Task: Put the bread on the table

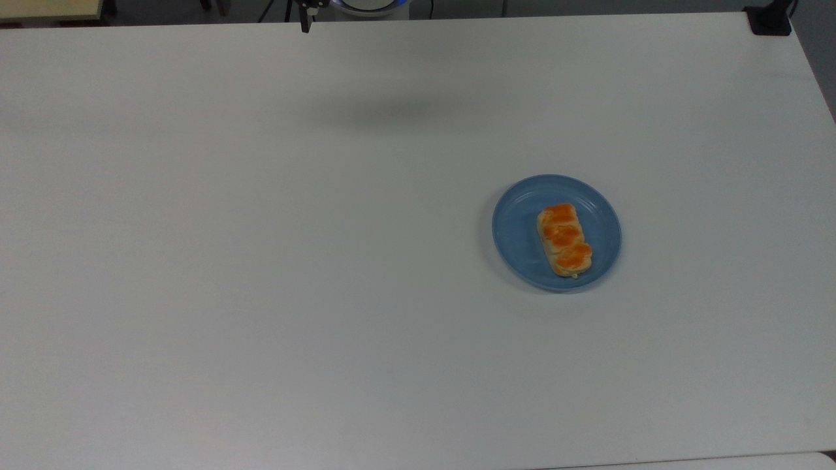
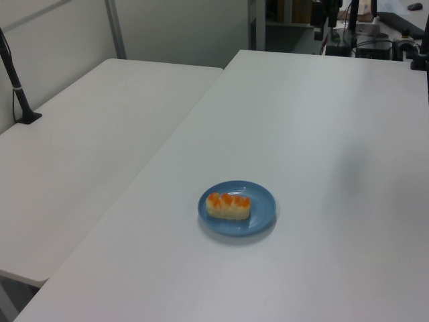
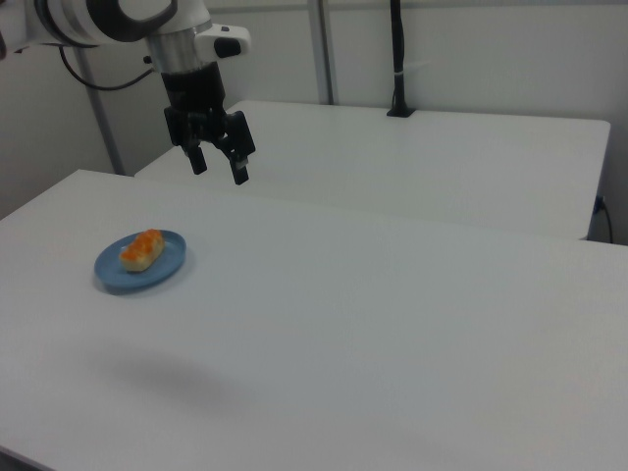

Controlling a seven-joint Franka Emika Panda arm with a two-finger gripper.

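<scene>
The bread (image 1: 565, 239) lay on the blue plate (image 1: 516, 225) on the table (image 1: 261, 261); the gripper (image 3: 218, 165) hung high above, fingers spread and empty

The bread (image 1: 565, 239) lies on a plate (image 1: 516, 225). The plate sits on the table (image 1: 261, 294), toward the top view's right. In the right view the plate is at the left, and the gripper (image 3: 218, 168) hangs in the air above the table, up and to the right of the plate, well apart from it. A second table (image 2: 87, 147) stands beside, on the left view's left.
</scene>
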